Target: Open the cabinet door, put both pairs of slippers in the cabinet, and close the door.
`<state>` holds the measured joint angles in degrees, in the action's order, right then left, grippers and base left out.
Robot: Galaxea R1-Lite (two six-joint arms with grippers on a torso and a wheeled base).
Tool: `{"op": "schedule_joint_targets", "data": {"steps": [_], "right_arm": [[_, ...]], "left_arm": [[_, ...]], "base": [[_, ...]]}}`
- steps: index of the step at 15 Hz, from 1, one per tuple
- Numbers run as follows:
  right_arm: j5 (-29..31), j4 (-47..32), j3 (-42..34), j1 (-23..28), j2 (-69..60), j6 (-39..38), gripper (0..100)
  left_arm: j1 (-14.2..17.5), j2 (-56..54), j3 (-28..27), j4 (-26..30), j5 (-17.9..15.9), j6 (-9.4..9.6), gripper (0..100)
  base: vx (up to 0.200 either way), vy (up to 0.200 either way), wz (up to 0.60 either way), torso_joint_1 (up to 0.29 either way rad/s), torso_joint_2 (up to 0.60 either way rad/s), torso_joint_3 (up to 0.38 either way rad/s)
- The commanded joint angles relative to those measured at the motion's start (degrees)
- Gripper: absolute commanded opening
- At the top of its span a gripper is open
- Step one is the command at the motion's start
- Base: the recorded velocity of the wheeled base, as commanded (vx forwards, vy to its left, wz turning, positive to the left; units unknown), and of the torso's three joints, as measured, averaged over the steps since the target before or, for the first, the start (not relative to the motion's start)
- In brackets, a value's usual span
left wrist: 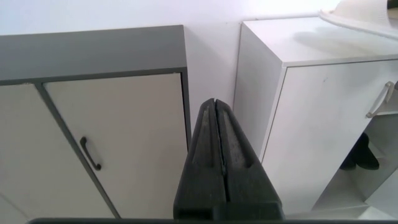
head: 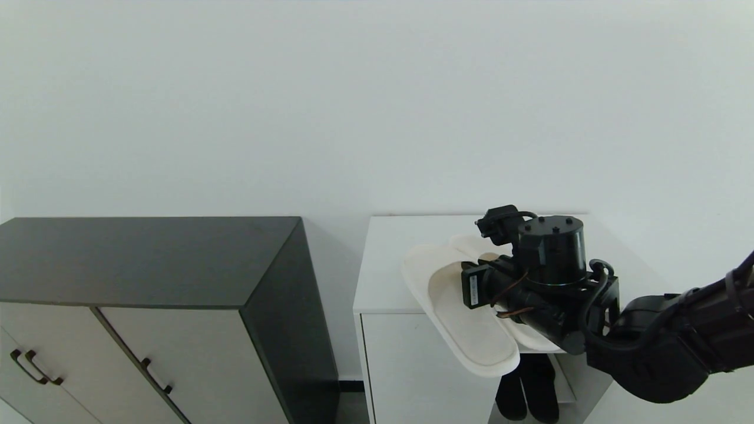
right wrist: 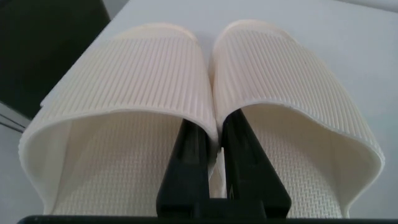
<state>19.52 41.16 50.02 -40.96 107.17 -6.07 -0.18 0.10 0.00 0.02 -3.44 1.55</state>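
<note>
- Right wrist view: the right gripper [right wrist: 216, 168] has one finger slid under the upper of each of the cream slippers [right wrist: 137, 81]. The fingers are drawn narrow, pinching the pair's two inner walls together. The toes point away over the white top beyond them.
- Head view: the cream pair is held above the top of the white cabinet [head: 386, 282], with its heels hanging out past the front edge. Below, the door [head: 424, 365] appears to stand open, and a pair of black slippers [head: 527, 391] already sits on the shelf inside. A dark-topped cabinet [head: 135, 253] stands just beside, to the left.
- Left wrist view: the left gripper [left wrist: 216, 155] hangs low before the two cabinets, its fingers pressed together on nothing. The door's handle [left wrist: 380, 99] and the black pair show past it.
- The step in hand looks like carrying the cream pair down into the opening.
- To do it well, keep the pinch firm, since only the soft inner walls are held and the soles may sag or twist.
- Draw the pair back clear of the top edge before lowering, then pass round the door.
- Set the soles flat beside the black pair, not on it.
</note>
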Motion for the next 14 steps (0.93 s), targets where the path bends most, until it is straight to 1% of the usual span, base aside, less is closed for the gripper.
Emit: {"op": "schedule_joint_targets", "data": {"steps": [1,7,14], "right_arm": [[0.08,0.07,-0.01,-0.08,0.06,0.01,0],[0.08,0.15,-0.36,-0.08,0.15,0.18,0],[-0.01,0.15,-1.06,-0.17,0.23,0.18,0]], "left_arm": [[0.01,-0.01,0.0,-0.02,0.01,0.03,0],[0.01,-0.01,0.0,-0.02,0.01,-0.05,0],[0.01,-0.01,0.0,-0.02,0.01,-0.05,0]], "base": [[-0.2,0.0,0.0,0.007,0.01,0.007],[-0.2,0.0,0.0,-0.006,0.0,0.005],[0.0,0.0,0.0,0.0,0.0,0.0]]}}
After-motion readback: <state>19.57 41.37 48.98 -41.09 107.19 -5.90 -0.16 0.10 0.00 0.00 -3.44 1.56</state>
